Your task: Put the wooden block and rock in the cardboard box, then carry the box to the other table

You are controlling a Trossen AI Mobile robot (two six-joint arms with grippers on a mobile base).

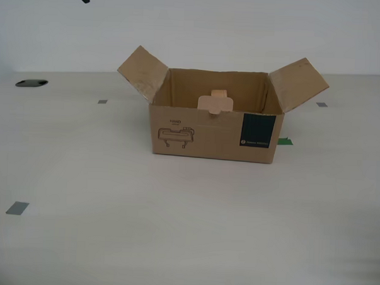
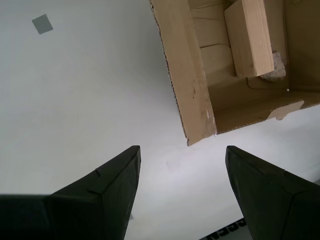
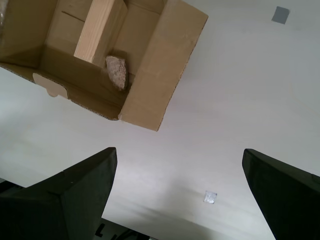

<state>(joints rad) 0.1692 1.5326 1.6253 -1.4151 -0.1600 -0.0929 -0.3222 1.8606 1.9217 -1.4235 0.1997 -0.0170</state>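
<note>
Cardboard box (image 1: pixel 215 134) stands upright on the pale worktop (image 1: pixel 81 175), its side flaps splayed toward 10 and 2 o'clock in the exterior view. Its printed front wall, with the black line drawing (image 1: pixel 176 136) and the dark teal label (image 1: pixel 258 131), faces the camera; the long axis runs from 9 to 3 o'clock.

Exterior view shows little of the contents: only the top of the wooden block, behind the pale tab (image 1: pixel 215 102) that rises above the front rim. Both wrist views look down into the box. There the wooden block (image 3: pixel 95 31) lies on the box floor, and the rock (image 3: pixel 117 71) sits touching one end of it. In the second wrist view the rock is mostly hidden behind the block.

My first pincer (image 3: pixel 180 170) is released, its jaws spread wide over bare worktop, apart from the box. My second pincer (image 2: pixel 182 167) is likewise released, jaws wide, with one box flap (image 2: pixel 185 70) just beyond them.

Grey tape squares (image 1: pixel 17 207) mark the worktop.
</note>
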